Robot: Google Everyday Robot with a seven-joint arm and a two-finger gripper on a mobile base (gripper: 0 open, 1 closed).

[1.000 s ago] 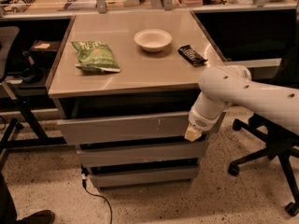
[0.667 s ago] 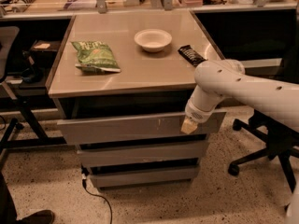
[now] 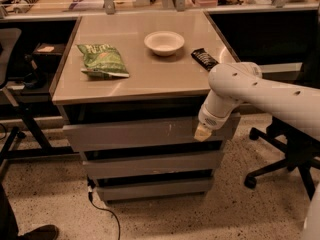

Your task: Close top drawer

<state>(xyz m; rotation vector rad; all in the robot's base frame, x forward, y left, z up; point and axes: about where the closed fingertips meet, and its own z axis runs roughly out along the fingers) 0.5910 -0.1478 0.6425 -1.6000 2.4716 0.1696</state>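
The top drawer [image 3: 135, 134] is a wide grey front under the desk top, with small white scuff marks right of centre. It stands out a little from the desk, with a dark gap above it. My gripper [image 3: 202, 132] is at the drawer front's right part, its pale tip against or just in front of the face, beside the scuff marks. The white arm [image 3: 260, 91] reaches in from the right and hides part of the drawer's right side.
Two shorter grey drawer fronts [image 3: 150, 164] sit below. On the desk top [image 3: 165, 74] lie a green chip bag [image 3: 102, 60], a white bowl [image 3: 164, 42] and a dark snack bar [image 3: 204, 59]. An office chair [image 3: 285, 159] stands right, a cable [image 3: 102, 209] on the floor.
My gripper has moved left along the drawer front, with the arm following. The drawer has gone in slightly.
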